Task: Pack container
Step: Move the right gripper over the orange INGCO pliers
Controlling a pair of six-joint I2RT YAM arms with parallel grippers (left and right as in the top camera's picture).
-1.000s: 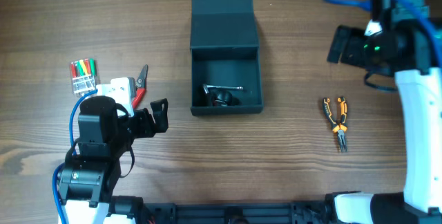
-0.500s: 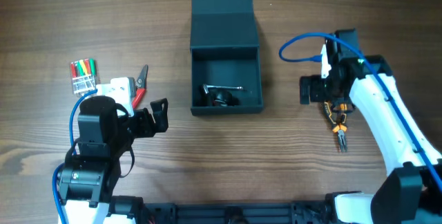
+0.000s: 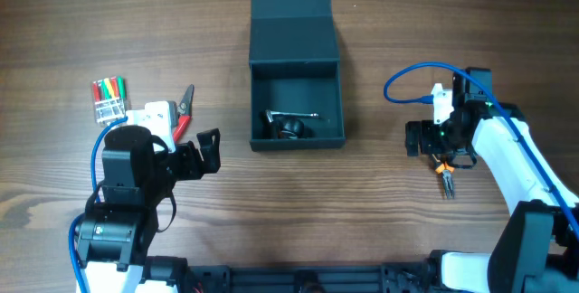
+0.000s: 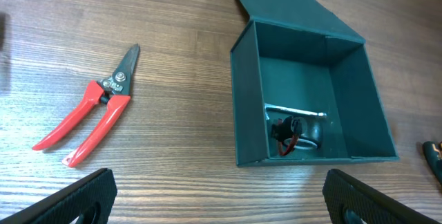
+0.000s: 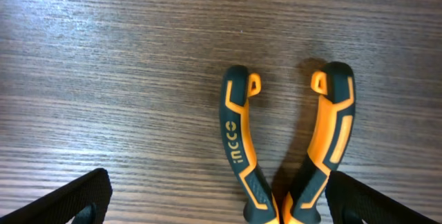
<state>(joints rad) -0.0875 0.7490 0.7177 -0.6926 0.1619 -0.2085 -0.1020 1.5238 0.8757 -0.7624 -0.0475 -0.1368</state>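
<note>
Orange pliers run off the lower edge.

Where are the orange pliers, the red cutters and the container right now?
orange pliers (image 5: 238, 151): right wrist view, on the left handle.
red cutters (image 4: 116, 82): left wrist view, on the pivot joint.
container (image 3: 292, 26): overhead view, on the open flap lid.

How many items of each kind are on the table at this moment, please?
Loose hand tools: 2 (red cutters, orange pliers)
Container: 1
Dark item inside it: 1
Clear pack of coloured pieces: 1
Total: 5
</note>
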